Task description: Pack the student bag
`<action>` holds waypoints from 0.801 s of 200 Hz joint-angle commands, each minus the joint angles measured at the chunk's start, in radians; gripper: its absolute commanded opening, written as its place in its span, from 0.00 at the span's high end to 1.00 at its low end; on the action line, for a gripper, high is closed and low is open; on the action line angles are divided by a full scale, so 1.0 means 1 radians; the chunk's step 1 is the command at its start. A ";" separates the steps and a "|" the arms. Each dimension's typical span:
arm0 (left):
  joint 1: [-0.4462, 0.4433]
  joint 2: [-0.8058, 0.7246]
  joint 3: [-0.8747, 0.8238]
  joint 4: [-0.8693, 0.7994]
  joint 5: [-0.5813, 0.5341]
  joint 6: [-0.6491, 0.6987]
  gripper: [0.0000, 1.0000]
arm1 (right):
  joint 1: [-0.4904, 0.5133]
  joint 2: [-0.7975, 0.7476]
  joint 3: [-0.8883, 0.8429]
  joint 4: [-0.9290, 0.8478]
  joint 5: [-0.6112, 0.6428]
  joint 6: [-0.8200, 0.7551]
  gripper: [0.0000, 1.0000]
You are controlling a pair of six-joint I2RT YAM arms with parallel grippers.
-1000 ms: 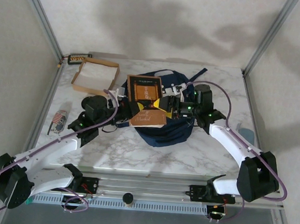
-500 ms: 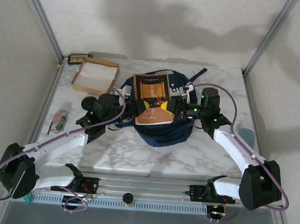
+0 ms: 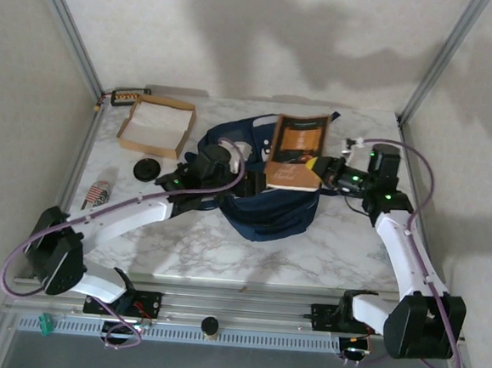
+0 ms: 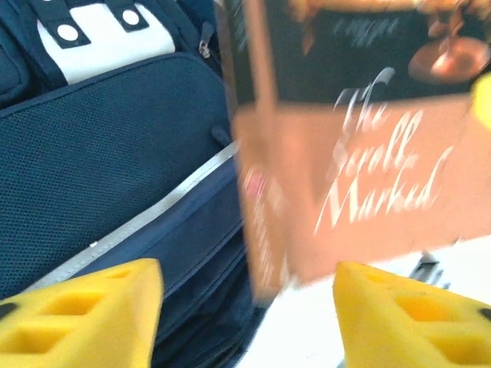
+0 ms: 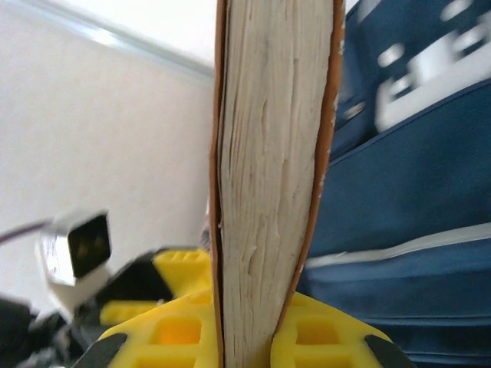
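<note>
The student bag [image 3: 265, 209] lies flat in the middle of the table, navy with a pale stripe [image 4: 146, 216] and white patches. My right gripper [image 3: 322, 167] is shut on an orange-brown book [image 3: 298, 147] and holds it above the bag's upper right part. In the right wrist view the book's page edge [image 5: 268, 184] stands upright, pinched between the yellow fingers [image 5: 326, 341] of that gripper [image 5: 257, 341]. My left gripper [image 3: 236, 176] hovers over the bag just left of the book. Seen from the left wrist, it [image 4: 249, 322] is open and holds nothing, with the book's cover [image 4: 360, 153] just beyond it.
A shallow cardboard box [image 3: 157, 126] stands at the back left. A black round object [image 3: 147, 169] and a small striped item [image 3: 98, 194] lie near the left edge. Metal frame posts rise at the table's back corners.
My right gripper closed on the book and carried it up and to the right. My left gripper let go of it, opened and moved right over the bag.
</note>
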 commanded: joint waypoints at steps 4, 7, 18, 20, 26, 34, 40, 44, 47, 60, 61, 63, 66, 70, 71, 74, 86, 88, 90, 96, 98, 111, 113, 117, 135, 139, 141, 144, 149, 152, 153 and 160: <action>-0.052 0.103 0.076 -0.156 -0.125 0.301 0.30 | -0.097 -0.052 0.010 -0.064 0.051 -0.071 1.00; -0.060 0.121 0.090 -0.171 -0.127 0.324 0.29 | -0.110 -0.054 0.006 -0.063 0.045 -0.068 1.00; -0.090 0.176 0.134 -0.205 -0.162 0.405 0.23 | -0.155 -0.060 -0.018 -0.044 0.017 -0.055 1.00; -0.096 0.184 0.139 -0.208 -0.172 0.419 0.22 | -0.162 -0.061 -0.022 -0.041 0.014 -0.052 1.00; -0.114 0.207 0.154 -0.211 -0.196 0.462 0.18 | -0.179 -0.066 -0.033 -0.034 0.005 -0.045 1.00; -0.133 0.231 0.162 -0.204 -0.218 0.507 0.15 | -0.200 -0.071 -0.044 -0.025 -0.003 -0.040 1.00; -0.140 0.251 0.168 -0.197 -0.232 0.532 0.14 | -0.209 -0.072 -0.048 -0.026 -0.005 -0.040 1.00; -0.142 0.263 0.176 -0.196 -0.237 0.544 0.14 | -0.218 -0.074 -0.049 -0.027 -0.006 -0.041 1.00; -0.143 0.274 0.180 -0.195 -0.241 0.552 0.13 | -0.224 -0.073 -0.050 -0.028 -0.009 -0.040 1.00; -0.145 0.315 0.205 -0.199 -0.250 0.583 0.13 | -0.246 -0.071 -0.053 -0.029 -0.023 -0.042 1.00; -0.145 0.318 0.207 -0.198 -0.249 0.585 0.13 | -0.248 -0.072 -0.054 -0.029 -0.024 -0.041 1.00; -0.145 0.324 0.208 -0.198 -0.251 0.588 0.13 | -0.250 -0.070 -0.055 -0.028 -0.028 -0.040 1.00; -0.145 0.331 0.209 -0.193 -0.257 0.596 0.13 | -0.254 -0.070 -0.057 -0.026 -0.032 -0.038 1.00; -0.146 0.341 0.212 -0.187 -0.268 0.603 0.13 | -0.259 -0.071 -0.059 -0.021 -0.038 -0.037 1.00; -0.146 0.344 0.213 -0.187 -0.269 0.604 0.13 | -0.260 -0.071 -0.059 -0.020 -0.040 -0.037 1.00; -0.148 0.352 0.217 -0.188 -0.277 0.610 0.13 | -0.263 -0.071 -0.060 -0.019 -0.042 -0.034 1.00; -0.150 0.387 0.236 -0.195 -0.287 0.632 0.12 | -0.271 -0.069 -0.062 -0.021 -0.045 -0.036 1.00; -0.150 0.392 0.239 -0.192 -0.292 0.635 0.12 | -0.271 -0.068 -0.062 -0.021 -0.045 -0.035 1.00; -0.150 0.397 0.241 -0.191 -0.298 0.636 0.12 | -0.272 -0.069 -0.062 -0.020 -0.046 -0.034 1.00; -0.150 0.411 0.248 -0.185 -0.317 0.640 0.13 | -0.272 -0.070 -0.064 -0.020 -0.047 -0.036 1.00; -0.150 0.416 0.251 -0.184 -0.323 0.643 0.13 | -0.275 -0.070 -0.064 -0.020 -0.047 -0.036 1.00; -0.149 0.445 0.270 -0.169 -0.362 0.657 0.14 | -0.274 -0.069 -0.067 -0.017 -0.050 -0.038 1.00; -0.147 0.450 0.272 -0.165 -0.365 0.659 0.15 | -0.275 -0.069 -0.068 -0.017 -0.050 -0.038 1.00; -0.145 0.457 0.276 -0.160 -0.368 0.662 0.15 | -0.276 -0.067 -0.069 -0.017 -0.049 -0.038 1.00; -0.135 0.500 0.314 -0.168 -0.349 0.672 0.20 | -0.280 -0.066 -0.072 -0.015 -0.061 -0.038 1.00; -0.133 0.509 0.320 -0.169 -0.344 0.674 0.22 | -0.279 -0.066 -0.072 -0.015 -0.063 -0.038 1.00; -0.132 0.513 0.323 -0.170 -0.342 0.674 0.23 | -0.280 -0.068 -0.072 -0.016 -0.063 -0.039 1.00; -0.131 0.517 0.326 -0.170 -0.341 0.674 0.25 | -0.280 -0.069 -0.072 -0.018 -0.063 -0.039 1.00; -0.128 0.525 0.332 -0.171 -0.337 0.676 0.27 | -0.281 -0.069 -0.072 -0.020 -0.061 -0.042 1.00; -0.126 0.529 0.334 -0.170 -0.335 0.679 0.29 | -0.281 -0.070 -0.072 -0.023 -0.061 -0.044 1.00; -0.126 0.529 0.334 -0.170 -0.335 0.679 0.30 | -0.282 -0.071 -0.072 -0.023 -0.061 -0.044 1.00; -0.120 0.534 0.337 -0.166 -0.335 0.680 0.34 | -0.282 -0.072 -0.072 -0.026 -0.060 -0.047 1.00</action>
